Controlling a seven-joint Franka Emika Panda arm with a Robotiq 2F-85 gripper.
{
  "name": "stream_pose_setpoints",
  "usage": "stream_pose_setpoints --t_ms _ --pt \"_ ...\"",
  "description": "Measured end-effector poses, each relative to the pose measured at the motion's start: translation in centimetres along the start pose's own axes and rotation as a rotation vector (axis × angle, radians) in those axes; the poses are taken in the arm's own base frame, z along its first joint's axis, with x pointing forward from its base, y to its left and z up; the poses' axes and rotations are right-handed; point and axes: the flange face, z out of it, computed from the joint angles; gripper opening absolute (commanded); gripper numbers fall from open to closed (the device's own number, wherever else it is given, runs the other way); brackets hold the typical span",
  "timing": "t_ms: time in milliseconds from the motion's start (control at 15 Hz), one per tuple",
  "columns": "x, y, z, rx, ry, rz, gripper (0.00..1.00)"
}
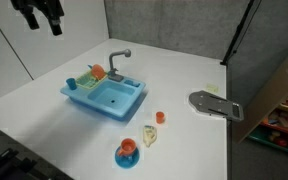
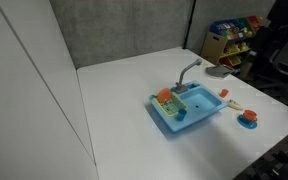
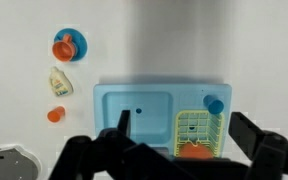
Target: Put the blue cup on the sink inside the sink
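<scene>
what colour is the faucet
Grey. The faucet shows best in an exterior view.

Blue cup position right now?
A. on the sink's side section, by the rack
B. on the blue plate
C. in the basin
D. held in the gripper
A: in the wrist view the blue cup stands at a corner of the sink, next to the green rack and outside the basin.
</scene>
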Motion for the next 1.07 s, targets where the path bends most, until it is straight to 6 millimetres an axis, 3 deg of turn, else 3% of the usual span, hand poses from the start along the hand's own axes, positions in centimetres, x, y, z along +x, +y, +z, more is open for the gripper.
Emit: stream_pose_setpoints --t_ms 400,800,1067 --pt "1.1 -6.2 1.9 -0.057 0.066 -0.116 1.00" --pt "4.2 -8.9 7.4 -0.035 0.032 -0.155 1.00" --pt "6.4 -10.5 9.6 -0.029 0.016 -0.164 1.00"
